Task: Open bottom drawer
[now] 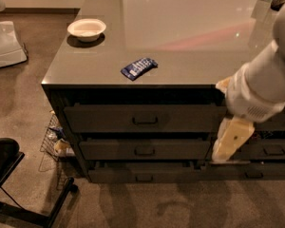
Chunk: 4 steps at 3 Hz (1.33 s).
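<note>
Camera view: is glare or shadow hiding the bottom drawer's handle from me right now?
Camera view: glare sits on the countertop, a pale patch with a pinkish streak. Camera view: the bottom drawer lies in heavy shadow under the drawer above, its handle only faintly visible. Camera view: the claw hangs well lit at the right, before the drawer fronts, away from that handle.

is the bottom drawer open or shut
Shut. The bottom drawer front sits flush under the middle drawer, no inside showing. The gripper hangs right of the handle, not touching.
</note>
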Tool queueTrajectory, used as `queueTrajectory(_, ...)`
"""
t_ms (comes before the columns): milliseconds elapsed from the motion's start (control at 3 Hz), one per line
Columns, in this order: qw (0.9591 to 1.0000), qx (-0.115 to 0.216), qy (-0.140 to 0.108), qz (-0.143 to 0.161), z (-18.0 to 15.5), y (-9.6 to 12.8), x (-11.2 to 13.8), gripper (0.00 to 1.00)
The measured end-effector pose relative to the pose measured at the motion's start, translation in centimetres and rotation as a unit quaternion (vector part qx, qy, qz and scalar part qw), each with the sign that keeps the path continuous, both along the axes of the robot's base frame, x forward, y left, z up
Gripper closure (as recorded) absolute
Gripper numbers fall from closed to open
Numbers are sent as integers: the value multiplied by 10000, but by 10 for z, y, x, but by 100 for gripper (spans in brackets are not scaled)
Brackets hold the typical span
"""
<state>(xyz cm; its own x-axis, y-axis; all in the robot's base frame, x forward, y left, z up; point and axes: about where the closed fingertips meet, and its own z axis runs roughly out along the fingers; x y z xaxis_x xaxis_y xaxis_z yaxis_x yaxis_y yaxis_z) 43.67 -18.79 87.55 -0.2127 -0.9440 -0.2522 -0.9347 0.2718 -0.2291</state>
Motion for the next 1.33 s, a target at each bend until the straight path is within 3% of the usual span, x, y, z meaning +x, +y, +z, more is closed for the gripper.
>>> queueTrajectory(333,9998,-89,-193,30,-47,15,-15,0)
queueTrajectory(667,9995,10,-164,256,-137,40,-34,0)
queueTrajectory(1333,9980,249,-568,136,-219,62,-4,0)
